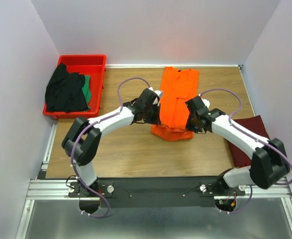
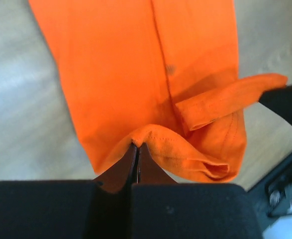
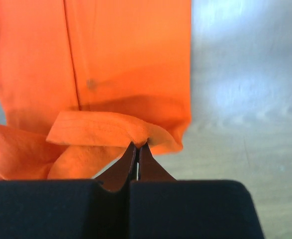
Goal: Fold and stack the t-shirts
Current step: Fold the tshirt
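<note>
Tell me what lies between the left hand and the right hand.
The orange t-shirt: its bunched near end spans the gap between the left hand and the right hand, each shut on its edge. The top external view shows it.

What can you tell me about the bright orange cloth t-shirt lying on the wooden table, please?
The bright orange cloth t-shirt is soft and plain, with stitched hems and a small dark spot beside a lengthwise crease. It lies folded into a long narrow strip on the wooden table, far end flat near the back edge. Its near end is bunched, pinched on one side by the left gripper and on the other by the right gripper, both shut on it.
</note>
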You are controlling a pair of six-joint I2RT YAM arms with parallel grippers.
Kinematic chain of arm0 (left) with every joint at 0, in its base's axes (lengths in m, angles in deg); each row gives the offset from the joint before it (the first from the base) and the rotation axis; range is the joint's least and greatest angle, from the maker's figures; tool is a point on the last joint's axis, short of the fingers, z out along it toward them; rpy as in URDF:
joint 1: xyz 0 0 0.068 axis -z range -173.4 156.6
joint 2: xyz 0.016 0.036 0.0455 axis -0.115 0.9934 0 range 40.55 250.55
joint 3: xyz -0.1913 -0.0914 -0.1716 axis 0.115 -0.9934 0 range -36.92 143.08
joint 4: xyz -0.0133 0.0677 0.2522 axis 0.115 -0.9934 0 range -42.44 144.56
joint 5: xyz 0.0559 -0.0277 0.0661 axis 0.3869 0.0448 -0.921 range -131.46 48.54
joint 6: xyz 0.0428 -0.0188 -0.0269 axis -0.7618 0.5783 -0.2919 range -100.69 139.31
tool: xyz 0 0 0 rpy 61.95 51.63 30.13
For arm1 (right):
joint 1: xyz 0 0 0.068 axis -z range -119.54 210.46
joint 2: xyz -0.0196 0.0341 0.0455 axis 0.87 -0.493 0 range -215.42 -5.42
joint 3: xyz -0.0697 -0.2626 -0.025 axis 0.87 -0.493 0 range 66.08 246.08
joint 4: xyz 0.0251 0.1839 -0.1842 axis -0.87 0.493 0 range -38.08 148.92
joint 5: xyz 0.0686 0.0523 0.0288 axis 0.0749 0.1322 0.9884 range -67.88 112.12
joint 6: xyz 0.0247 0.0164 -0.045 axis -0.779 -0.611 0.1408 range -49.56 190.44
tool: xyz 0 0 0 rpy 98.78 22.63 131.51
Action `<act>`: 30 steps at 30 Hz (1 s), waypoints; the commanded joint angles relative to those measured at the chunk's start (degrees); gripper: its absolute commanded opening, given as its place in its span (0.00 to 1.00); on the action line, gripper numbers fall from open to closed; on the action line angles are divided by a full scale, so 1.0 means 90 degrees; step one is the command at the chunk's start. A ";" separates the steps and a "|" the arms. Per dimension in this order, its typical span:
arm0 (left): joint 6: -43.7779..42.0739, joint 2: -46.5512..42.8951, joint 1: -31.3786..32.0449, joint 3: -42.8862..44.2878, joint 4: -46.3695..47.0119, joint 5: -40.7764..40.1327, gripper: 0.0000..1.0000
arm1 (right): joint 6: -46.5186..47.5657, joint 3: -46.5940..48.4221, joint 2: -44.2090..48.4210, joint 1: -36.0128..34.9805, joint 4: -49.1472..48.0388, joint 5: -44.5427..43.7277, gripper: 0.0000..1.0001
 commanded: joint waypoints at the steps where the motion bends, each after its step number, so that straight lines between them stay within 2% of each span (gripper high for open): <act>1: -0.0011 0.0619 -0.0286 0.0519 -0.0053 -0.0073 0.00 | 0.0140 0.0520 -0.0721 0.0052 -0.0696 -0.1216 0.01; 12: 0.0145 0.1841 -0.0756 0.2189 -0.0112 -0.0288 0.00 | 0.0296 0.1194 -0.1748 0.0999 -0.1770 -0.0954 0.00; 23: 0.0018 0.2759 -0.0931 0.3624 -0.0590 -0.0405 0.00 | 0.0325 0.1585 -0.2275 0.1643 -0.2093 -0.0426 0.00; 30: -0.0040 0.3159 -0.1098 0.4084 -0.0678 -0.0356 0.00 | 0.0355 0.1868 -0.2607 0.1858 -0.2181 -0.0055 0.00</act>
